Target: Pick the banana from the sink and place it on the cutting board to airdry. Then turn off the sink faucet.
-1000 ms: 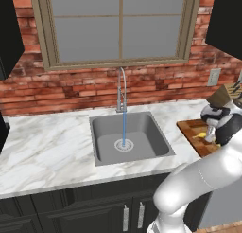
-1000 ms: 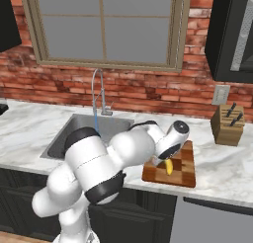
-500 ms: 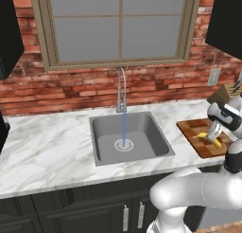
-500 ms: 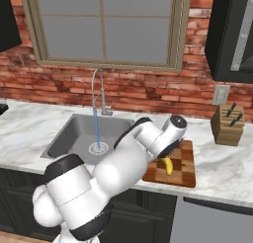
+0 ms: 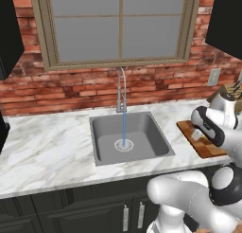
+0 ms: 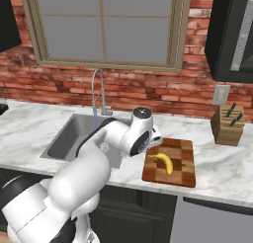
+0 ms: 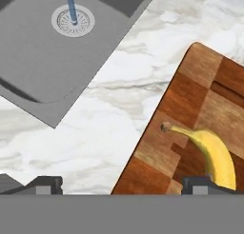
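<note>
Arm (image 6: 84,178): glossy white shell, built of thick rounded segments that swell at each joint.
Joints (image 5: 222,189): dark grey to black bands and caps set between the white segments.
Wrist (image 6: 140,133): white barrel with a round dark grey end cap and a black ring on its side.
Upper link (image 5: 210,125): white casing with a broad black band curving round it.
Base column (image 5: 177,199): wide white cylinder, smooth, no visible markings or cables.
Fingertips (image 7: 47,183): two small dark grey blocks with flat, squared tops, each carrying a lighter grey pad.
</note>
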Robot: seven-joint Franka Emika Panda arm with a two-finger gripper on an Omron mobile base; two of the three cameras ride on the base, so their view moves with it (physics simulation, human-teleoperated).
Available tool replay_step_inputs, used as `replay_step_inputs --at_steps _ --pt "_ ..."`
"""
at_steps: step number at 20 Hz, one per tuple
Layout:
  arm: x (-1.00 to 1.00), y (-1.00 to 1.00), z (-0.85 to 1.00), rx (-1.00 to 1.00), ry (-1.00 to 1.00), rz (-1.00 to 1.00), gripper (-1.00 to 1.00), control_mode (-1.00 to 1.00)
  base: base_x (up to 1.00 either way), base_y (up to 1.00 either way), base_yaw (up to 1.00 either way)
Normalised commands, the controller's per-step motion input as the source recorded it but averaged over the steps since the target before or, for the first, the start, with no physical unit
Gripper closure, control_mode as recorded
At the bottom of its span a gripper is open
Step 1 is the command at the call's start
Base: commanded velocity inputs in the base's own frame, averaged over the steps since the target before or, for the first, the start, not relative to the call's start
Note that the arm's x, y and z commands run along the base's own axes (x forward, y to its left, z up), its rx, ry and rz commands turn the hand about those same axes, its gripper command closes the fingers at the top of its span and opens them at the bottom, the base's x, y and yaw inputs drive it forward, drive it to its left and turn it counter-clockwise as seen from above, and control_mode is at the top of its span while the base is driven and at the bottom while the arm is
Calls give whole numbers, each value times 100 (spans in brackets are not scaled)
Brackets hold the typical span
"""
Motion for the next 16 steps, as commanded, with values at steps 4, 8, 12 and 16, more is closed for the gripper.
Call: replay_step_inputs --at_steps 4,8,12,16 --pt "0 11 3 0 12 -13 -100 -100 0 0 0" --pt "-2 16 -3 0 3 0 -100 -100 0 0 0" --pt "-1 7 22 12 5 -10 -100 -100 0 0 0" --pt "0 0 50 24 8 -24 -100 -100 0 0 0"
